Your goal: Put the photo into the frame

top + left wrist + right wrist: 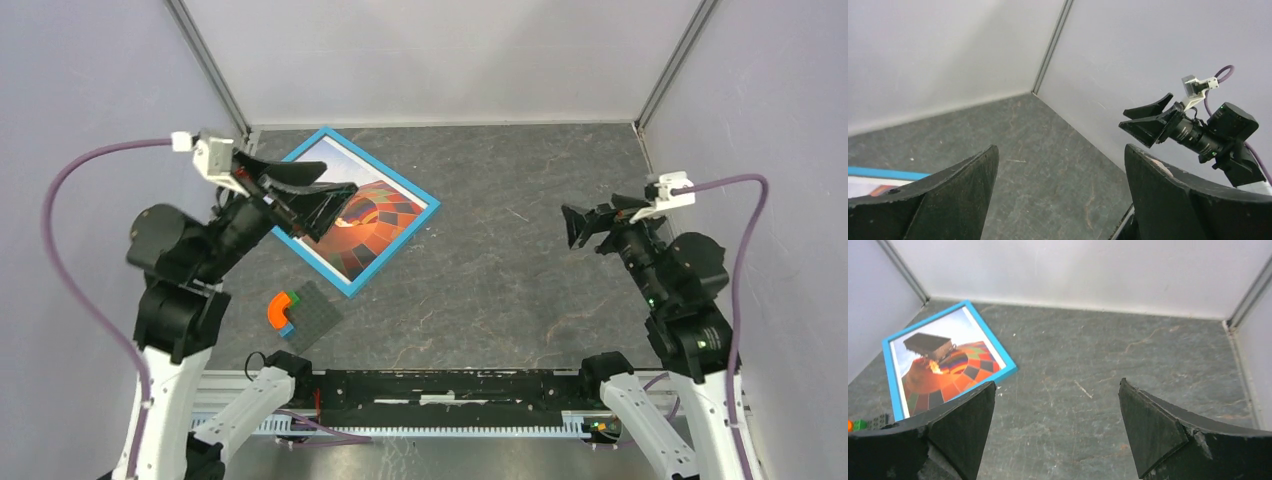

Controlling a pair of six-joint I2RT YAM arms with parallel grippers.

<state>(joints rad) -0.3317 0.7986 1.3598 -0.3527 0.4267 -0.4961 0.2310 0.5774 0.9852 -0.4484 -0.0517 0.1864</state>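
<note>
Top view: the frame (392, 250) lies flat at the far left of the table (500, 270), blue side up and turned at an angle, with the photo (375, 225) inside the blue border, balloon showing. From up there the left gripper (338, 180) covers part of the photo. The right wrist cam has no arm in the way, so it shows most of the frame (991, 336) and the photo (948, 372), basket included. The left wrist cam only catches a thin blue strip of the frame (883, 173), but it's the one that shows the right gripper (1148, 117) from across the table, fingers spread. The left gripper (1060, 150) is wide open with nothing in it, and the right gripper (1058, 385) is the same, held up off the table on the right side (597, 215). The top view also shows an orange curved block on a dark grey baseplate (300, 312) just near of the frame, and the right wrist cam barely clips it at its left edge
</note>
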